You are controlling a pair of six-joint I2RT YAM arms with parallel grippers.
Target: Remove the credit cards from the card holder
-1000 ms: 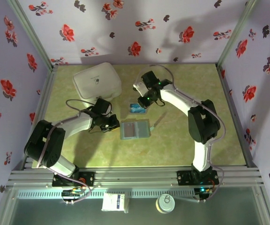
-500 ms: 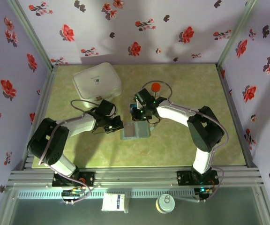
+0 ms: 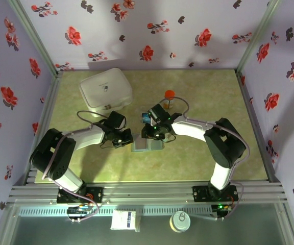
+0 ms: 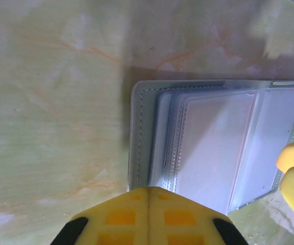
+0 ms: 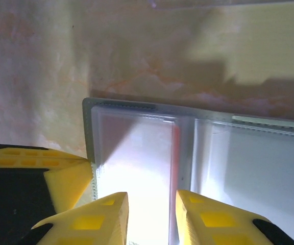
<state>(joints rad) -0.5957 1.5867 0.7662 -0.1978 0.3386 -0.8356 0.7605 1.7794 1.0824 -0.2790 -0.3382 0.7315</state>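
Lying open, the card holder [image 5: 239,168] shows pale clear sleeves with a thin red strip at one edge.

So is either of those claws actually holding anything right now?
Not clearly. The left gripper is shut at the card holder's edge, pinning or pinching it, I cannot tell which. The right gripper is open above it, holding nothing.

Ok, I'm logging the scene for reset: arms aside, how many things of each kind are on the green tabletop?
White lidded case: 1
Orange-capped bottle: 1
Grey-blue card holder: 1
Blue-teal card lying outside the holder: 1
Total: 4
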